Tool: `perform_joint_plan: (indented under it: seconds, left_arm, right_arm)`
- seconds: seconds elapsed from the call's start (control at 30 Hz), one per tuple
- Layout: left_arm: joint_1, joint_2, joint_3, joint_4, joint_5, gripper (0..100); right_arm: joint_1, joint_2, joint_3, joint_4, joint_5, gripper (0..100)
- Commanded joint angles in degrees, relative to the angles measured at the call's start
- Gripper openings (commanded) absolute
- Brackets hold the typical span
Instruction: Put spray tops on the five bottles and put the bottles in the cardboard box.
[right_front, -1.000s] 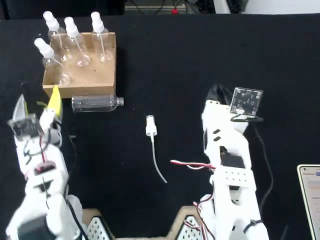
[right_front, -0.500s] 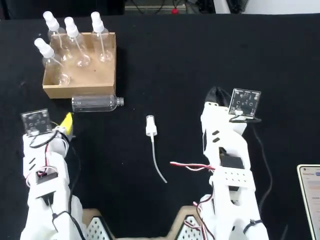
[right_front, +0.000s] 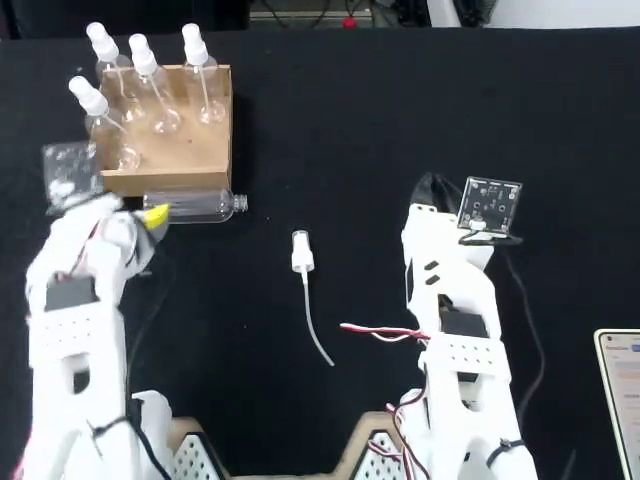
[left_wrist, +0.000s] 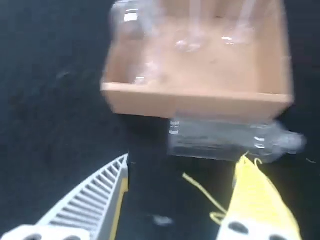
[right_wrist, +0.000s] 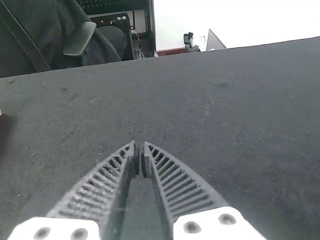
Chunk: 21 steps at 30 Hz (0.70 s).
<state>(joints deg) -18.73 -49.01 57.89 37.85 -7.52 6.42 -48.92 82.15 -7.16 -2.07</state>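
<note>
The left claw (left_wrist: 185, 162) hangs spread beside the capless bottle (right_front: 190, 206) at the cardboard box's (right_front: 160, 181) six o'clock (lining up a grab, I'd guess), the right claw (right_wrist: 139, 150) pressed together.

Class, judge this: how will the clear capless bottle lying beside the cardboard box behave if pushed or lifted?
The clear plastic bottle lies on its round side, so it would probably roll when nudged. It looks empty, so it is likely light, and its smooth walls may slip.
</note>
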Motion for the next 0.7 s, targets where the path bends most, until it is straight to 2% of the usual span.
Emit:
perform_joint_plan:
  seconds: [0.0,0.33,0.67]
  left_arm:
    - [4.4,8.2,-12.5,5.1,3.2,32]
    - [5.6,27.3,-24.1,5.1,6.4,32]
    - [5.6,38.0,-30.2,5.1,17.9,32]
  right_arm:
    - [-0.8,-1.3,-0.4,-1.5,0.7,1.5]
    - [-1.9,-1.3,-0.3,-1.5,0.7,1.5]
    - [-2.2,-1.3,-0.3,-1.5,0.8,1.5]
